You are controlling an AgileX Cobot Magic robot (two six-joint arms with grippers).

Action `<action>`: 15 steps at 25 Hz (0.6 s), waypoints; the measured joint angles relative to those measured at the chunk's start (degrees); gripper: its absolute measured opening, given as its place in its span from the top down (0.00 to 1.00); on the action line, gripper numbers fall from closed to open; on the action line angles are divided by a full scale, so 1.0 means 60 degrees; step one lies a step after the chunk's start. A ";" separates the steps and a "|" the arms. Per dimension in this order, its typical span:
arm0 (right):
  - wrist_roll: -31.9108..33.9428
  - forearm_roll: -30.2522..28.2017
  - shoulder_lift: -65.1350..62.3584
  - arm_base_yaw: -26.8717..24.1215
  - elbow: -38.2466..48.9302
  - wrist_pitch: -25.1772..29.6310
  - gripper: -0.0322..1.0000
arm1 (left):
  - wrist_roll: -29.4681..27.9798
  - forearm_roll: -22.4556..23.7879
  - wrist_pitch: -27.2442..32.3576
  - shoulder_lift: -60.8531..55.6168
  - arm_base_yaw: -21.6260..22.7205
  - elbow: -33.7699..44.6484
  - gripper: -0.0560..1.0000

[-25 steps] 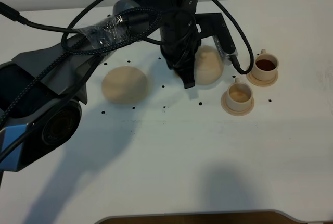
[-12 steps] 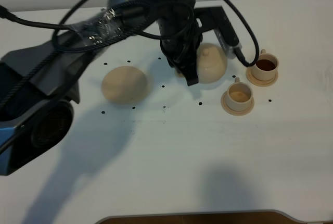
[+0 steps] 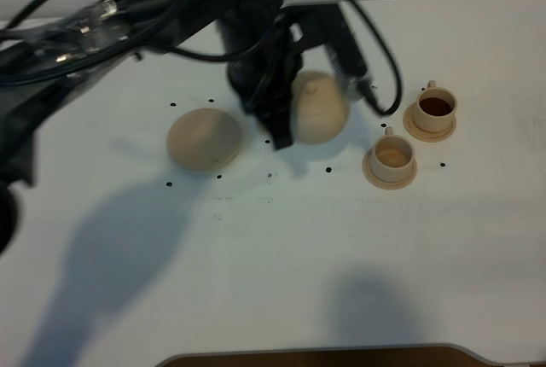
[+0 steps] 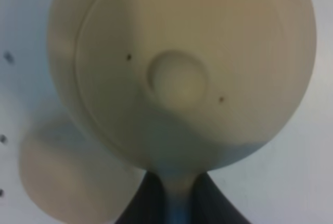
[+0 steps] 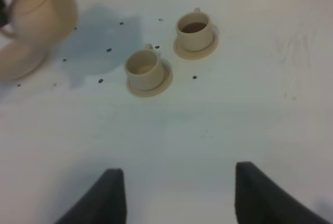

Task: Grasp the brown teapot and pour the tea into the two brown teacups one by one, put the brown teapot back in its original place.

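The brown teapot [image 3: 320, 109] hangs above the table [image 3: 273, 247], its loop handle pinched in the clamped left gripper [image 4: 177, 203]. In the high view its wide saucer [image 3: 203, 138] lies at 9 o'clock, the near teacup [image 3: 392, 156] at 4, and the tea-filled far teacup [image 3: 435, 109] at 3. The right gripper [image 5: 179, 198] hovers, jaws spread, holding nothing.

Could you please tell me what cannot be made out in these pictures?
- Left gripper: exterior high, blurred behind its arm; left wrist, cut off by the edge.
- Brown teapot: exterior high, motion-blurred, handle hidden by the arm.
- Front teacup: fill too small to tell, exterior high and right wrist.
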 joint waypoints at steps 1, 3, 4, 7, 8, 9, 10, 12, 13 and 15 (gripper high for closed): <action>0.0000 0.0000 0.0000 0.0000 0.0000 0.0000 0.50 | 0.0000 0.0009 -0.0317 -0.0234 0.0000 0.0439 0.81; 0.0000 0.0000 0.0000 0.0000 0.0000 0.0000 0.50 | 0.0014 0.0020 -0.1347 -0.0657 -0.0004 0.1417 0.81; 0.0000 0.0000 0.0000 0.0000 0.0000 0.0000 0.50 | 0.0052 0.0020 -0.1780 -0.0809 -0.0004 0.1833 0.81; 0.0000 0.0000 0.0000 0.0000 0.0000 0.0000 0.50 | 0.0324 0.0078 -0.3116 -0.0917 -0.0012 0.2707 0.81; 0.0000 0.0000 0.0000 0.0000 0.0000 0.0000 0.50 | 0.0421 0.0186 -0.3490 -0.0917 -0.0012 0.2938 0.81; 0.0000 0.0000 0.0000 0.0000 0.0000 0.0000 0.50 | 0.0555 0.0332 -0.3885 -0.0917 -0.0012 0.3189 0.81; 0.0000 0.0000 0.0000 0.0000 0.0000 0.0000 0.50 | 0.0643 0.0481 -0.4262 -0.0917 -0.0012 0.3384 0.81; 0.0000 0.0000 0.0000 0.0000 0.0000 0.0000 0.50 | 0.0788 0.0854 -0.4856 -0.0917 -0.0012 0.3645 0.81; 0.0000 0.0000 0.0000 0.0000 0.0000 0.0000 0.50 | 0.0833 0.0985 -0.5134 -0.0917 -0.0012 0.3725 0.81; 0.0000 0.0000 0.0000 0.0000 0.0000 0.0000 0.50 | 0.0870 0.1171 -0.5489 -0.0917 -0.0048 0.3773 0.81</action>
